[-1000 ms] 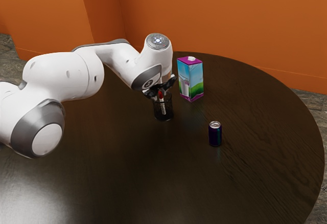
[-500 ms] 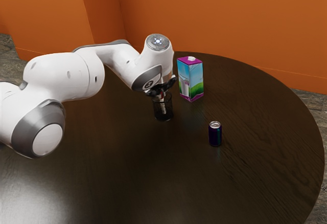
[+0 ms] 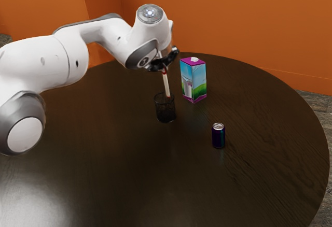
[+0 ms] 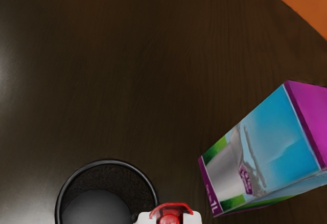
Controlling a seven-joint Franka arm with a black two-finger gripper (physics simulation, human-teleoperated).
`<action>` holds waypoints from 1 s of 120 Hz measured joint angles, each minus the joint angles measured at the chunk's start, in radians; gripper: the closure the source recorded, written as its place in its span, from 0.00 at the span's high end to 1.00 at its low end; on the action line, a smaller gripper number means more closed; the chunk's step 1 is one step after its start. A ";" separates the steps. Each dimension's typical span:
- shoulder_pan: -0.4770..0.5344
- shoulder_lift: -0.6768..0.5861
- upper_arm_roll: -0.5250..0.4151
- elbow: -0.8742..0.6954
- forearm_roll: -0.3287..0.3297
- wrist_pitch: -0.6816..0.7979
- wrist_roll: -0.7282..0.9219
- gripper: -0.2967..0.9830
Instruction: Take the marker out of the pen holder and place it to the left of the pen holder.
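- The slim white marker with red near its top (image 3: 166, 84) hangs slightly tilted, its lower end at the mouth of the black mesh pen holder (image 3: 166, 112); whether it clears the rim, I cannot tell.
- My black fingers (image 3: 165, 63) are clamped on its upper end; this looks like the lift-out.
- Best to keep rising straight until the end is well above the rim, since moving sideways too soon could tip the holder.
- Then swing to the holder's left, minding the purple-and-blue carton (image 3: 193, 82) near the dark wooden counter's (image 3: 249, 170) far edge.
- Lower gently and release close to the surface, lest it roll.
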 joint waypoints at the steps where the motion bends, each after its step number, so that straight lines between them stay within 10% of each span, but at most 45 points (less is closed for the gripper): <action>1: -0.001 -0.006 0.000 0.000 0.001 -0.002 0.000 0.15; 46: 0.028 -0.141 0.000 -0.051 0.074 -0.183 -0.003 0.15; 120: 0.156 0.020 0.000 -0.101 0.107 -0.375 0.002 0.15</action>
